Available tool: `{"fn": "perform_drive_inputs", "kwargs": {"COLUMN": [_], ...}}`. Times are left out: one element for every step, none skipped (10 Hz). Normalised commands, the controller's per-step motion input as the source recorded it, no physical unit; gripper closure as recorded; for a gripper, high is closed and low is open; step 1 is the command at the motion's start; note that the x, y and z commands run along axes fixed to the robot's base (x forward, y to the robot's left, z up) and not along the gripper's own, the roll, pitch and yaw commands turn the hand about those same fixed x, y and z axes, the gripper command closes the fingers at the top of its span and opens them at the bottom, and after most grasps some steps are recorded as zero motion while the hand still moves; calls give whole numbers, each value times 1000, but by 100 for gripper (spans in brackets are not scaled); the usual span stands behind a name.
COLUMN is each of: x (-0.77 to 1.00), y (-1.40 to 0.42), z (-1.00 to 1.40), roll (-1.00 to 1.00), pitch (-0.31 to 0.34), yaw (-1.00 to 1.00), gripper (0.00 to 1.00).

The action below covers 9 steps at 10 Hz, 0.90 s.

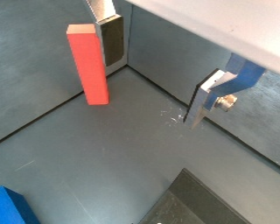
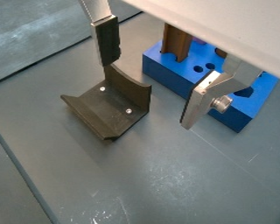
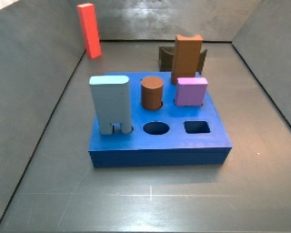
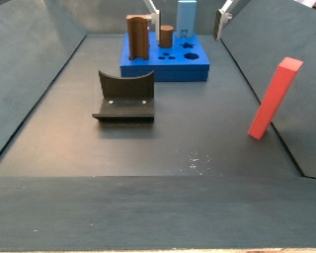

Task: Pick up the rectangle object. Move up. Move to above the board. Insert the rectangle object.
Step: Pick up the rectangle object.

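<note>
The tool point(image 1: 154, 66) hangs wide open above the counter point(image 1: 95, 166), silver plates well apart, nothing between them and nothing touched. In a side view the gripper hangs over the board, well away from the rectangle object point(image 1: 88, 64), so I judge this an approach for the pick, not yet a grasp. The red bar stands upright near the wall, well apart from the board point(image 3: 160, 146), free to be taken. The board keeps a square hole point(image 3: 199, 127) open among its pegs. Beside the board rests the fixture point(image 4: 125, 96).
</note>
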Motion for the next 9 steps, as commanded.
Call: {"fn": "perform_drive_inputs", "kwargs": {"x": [-363,-1000,-1000,-1000,-1000,-629,-369,-274,-209], "y": [-77,-191,-237,-226,-229,-209,-203,-120,0], "z": [0,20,103,126,60,0,0,0,0], "roll": [0,0,0,0,20,96,101,101,99], "pitch": [-30,-131,-131,-127,-110,-100,-99,-90,-67], "yaw": [6,74,109,80,177,631,886,957,980], "gripper": [0,0,0,0,0,0,0,0,0]}}
